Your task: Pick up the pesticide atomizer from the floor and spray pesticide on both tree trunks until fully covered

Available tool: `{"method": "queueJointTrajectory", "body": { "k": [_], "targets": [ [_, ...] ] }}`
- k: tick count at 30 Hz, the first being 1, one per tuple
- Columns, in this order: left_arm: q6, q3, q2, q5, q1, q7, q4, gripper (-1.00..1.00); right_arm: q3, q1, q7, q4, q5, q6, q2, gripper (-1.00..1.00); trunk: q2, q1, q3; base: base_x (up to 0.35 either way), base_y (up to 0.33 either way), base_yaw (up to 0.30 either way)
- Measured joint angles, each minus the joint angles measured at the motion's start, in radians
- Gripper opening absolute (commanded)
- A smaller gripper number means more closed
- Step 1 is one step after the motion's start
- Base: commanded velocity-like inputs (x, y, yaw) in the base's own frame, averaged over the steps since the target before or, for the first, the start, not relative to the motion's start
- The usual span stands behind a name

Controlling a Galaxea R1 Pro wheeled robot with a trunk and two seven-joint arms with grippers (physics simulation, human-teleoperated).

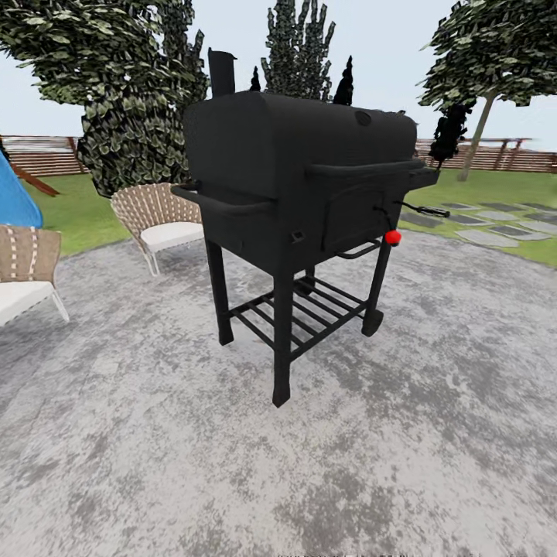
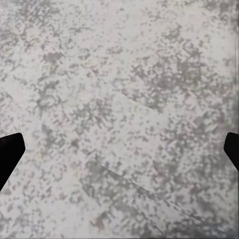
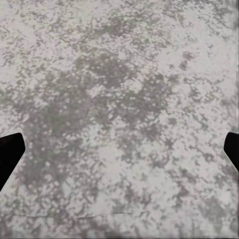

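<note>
A tree (image 1: 495, 54) stands far off at about one o'clock, on the green grass of the garden (image 1: 507, 189) near the brown wooden fence (image 1: 495, 157). Its thin-looking grey-brown trunk (image 1: 477, 139) leans a little. Dark green leaves sit on top.

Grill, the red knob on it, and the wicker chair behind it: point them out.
Grill (image 1: 263, 147), head view, on the black lid.
Red knob (image 1: 393, 237), head view, on its middle.
Wicker chair (image 1: 151, 207), head view, on the woven backrest.
</note>
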Motion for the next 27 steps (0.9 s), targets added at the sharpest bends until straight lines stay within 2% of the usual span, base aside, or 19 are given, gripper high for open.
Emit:
{"method": "queueJointTrajectory", "body": {
  "k": [20,27],
  "targets": [
    [0.0,0.0,0.0,0.0,0.0,0.0,0.0,1.0,0.0,0.0,-0.001,0.0,0.0,0.0,0.0,1.0,-0.14,0.077,-0.063,0.0,0.0,-0.291],
    [0.0,0.0,-0.001,0.0,0.0,-0.001,0.0,1.0,0.0,0.0,-0.001,0.0,0.0,0.0,0.0,1.0,-0.14,0.077,-0.063,0.0,0.0,-0.295]
  ]
}}
